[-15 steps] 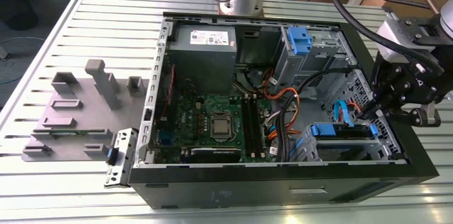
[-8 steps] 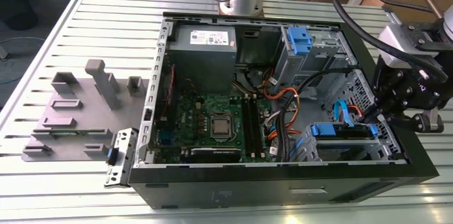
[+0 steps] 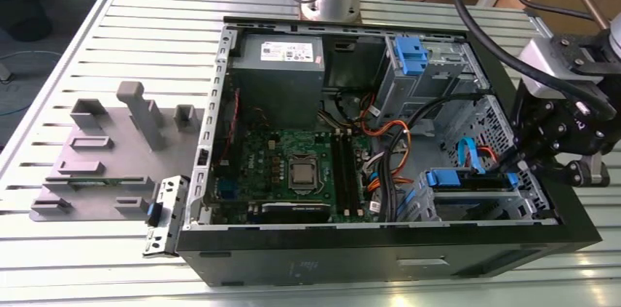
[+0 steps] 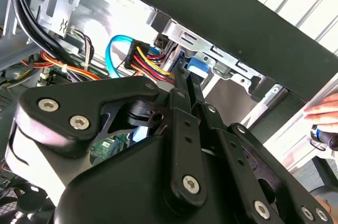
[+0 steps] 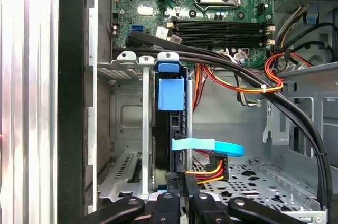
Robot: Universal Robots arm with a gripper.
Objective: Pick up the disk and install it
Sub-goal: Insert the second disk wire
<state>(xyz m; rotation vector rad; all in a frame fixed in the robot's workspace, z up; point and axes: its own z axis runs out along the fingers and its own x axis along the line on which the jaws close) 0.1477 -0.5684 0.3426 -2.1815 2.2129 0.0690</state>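
One gripper (image 5: 179, 195) was in play here, and it was parked right at the back edge of the disk (image 5: 170, 108), fingers drawn nearly together on that thin edge, so it looked clamped on the drive rather than hanging open. In the first wrist view the disk stood on edge in its bay inside the computer case (image 3: 388, 263), blue end tab (image 5: 171, 93) facing the motherboard (image 5: 211, 7), with the light-blue data cable (image 5: 211, 146) and the red-yellow power wires (image 5: 208, 170) just beside the gripper's tips. In the exterior view the same bay sat at the case's near corner on the exterior view's right, with the gripper (image 3: 514, 169) coming in over the side wall. My guess on handling: the drive's stiff, dense and shock-sensitive, the bare metal is slick, so the blue rails and narrow edges are the sane spots to hold. The case sat on a slatted tabletop (image 3: 136, 45).
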